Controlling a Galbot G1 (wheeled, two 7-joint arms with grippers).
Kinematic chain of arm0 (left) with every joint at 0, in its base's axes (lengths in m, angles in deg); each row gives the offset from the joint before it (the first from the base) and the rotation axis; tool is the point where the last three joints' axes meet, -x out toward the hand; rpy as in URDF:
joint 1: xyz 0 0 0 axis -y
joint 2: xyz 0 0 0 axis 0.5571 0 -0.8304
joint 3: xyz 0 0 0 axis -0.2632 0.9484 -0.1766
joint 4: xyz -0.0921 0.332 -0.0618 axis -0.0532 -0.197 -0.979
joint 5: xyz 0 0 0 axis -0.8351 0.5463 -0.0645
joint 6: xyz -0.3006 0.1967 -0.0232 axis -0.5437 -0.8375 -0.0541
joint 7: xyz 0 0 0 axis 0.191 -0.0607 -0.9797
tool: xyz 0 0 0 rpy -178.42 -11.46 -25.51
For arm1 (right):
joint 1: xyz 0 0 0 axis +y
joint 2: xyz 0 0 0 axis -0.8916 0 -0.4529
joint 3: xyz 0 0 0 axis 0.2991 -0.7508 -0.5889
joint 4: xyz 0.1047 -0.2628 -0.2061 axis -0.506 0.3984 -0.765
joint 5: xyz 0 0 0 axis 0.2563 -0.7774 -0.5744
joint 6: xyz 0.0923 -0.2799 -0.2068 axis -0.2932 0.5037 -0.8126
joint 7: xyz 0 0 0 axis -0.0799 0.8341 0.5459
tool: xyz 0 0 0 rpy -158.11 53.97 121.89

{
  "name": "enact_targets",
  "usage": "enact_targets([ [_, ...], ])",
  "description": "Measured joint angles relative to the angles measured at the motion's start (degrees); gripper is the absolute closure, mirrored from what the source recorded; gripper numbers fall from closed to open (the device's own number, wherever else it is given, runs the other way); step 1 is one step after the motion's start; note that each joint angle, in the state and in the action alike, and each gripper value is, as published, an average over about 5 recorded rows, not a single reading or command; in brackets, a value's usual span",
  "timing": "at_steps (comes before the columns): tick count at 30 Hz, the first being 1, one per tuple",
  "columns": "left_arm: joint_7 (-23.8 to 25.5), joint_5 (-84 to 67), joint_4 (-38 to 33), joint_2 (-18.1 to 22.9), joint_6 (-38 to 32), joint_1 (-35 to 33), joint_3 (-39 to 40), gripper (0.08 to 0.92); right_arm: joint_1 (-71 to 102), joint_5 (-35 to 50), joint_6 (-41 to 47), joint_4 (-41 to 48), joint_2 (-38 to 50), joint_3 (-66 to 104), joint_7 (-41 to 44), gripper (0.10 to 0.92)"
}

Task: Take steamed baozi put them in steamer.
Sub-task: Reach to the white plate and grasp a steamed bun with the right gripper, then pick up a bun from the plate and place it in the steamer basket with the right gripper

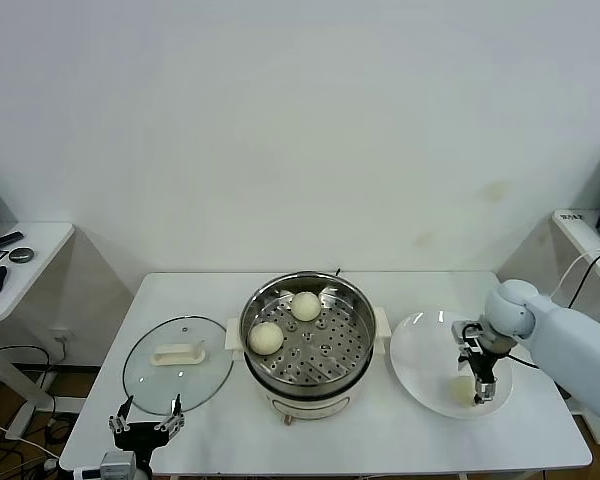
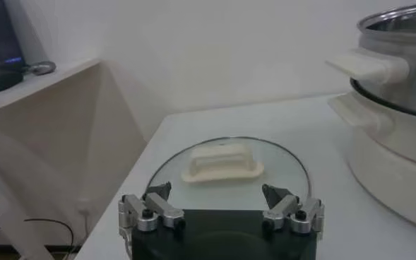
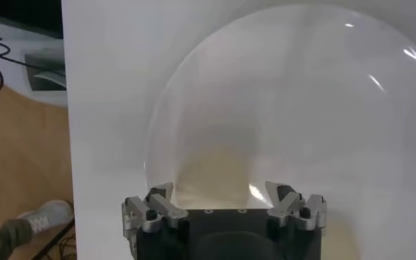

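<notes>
Steel steamer (image 1: 307, 338) holds two baozi (image 1: 266, 338); right hand (image 1: 483, 388) released over plate (image 1: 420, 352); left hand (image 1: 146, 426) released.

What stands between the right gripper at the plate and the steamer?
Nothing visible does. The right gripper hangs open over the white plate, beside the steamer. The glass lid lies on the table at the steamer's far side, so the pot is uncovered.

Bright, even room light; glare on the plate (image 3: 349, 92); soft shadows.
</notes>
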Motion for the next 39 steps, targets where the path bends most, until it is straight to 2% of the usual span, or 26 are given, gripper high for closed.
enact_targets([
  [9,0.0,0.0,0.1,0.0,0.0,0.0,0.0,0.177,0.9,-0.6,0.2,0.8,-0.5,0.5,0.0,0.206],
  [21,0.1,0.1,0.2,0.1,0.0,0.0,0.4,0.177,1.0,-0.4,1.0,0.9,-0.5,0.9,-0.3,0.42],
  [30,-0.1,0.2,0.4,0.4,0.0,0.0,0.8,0.177,0.1,0.3,1.6,0.5,-0.1,1.3,0.1,0.543],
  [39,-0.5,0.8,0.6,0.7,-0.4,0.7,1.0,0.177,-5.7,3.0,2.3,0.0,-1.1,-1.8,0.7,0.558],
])
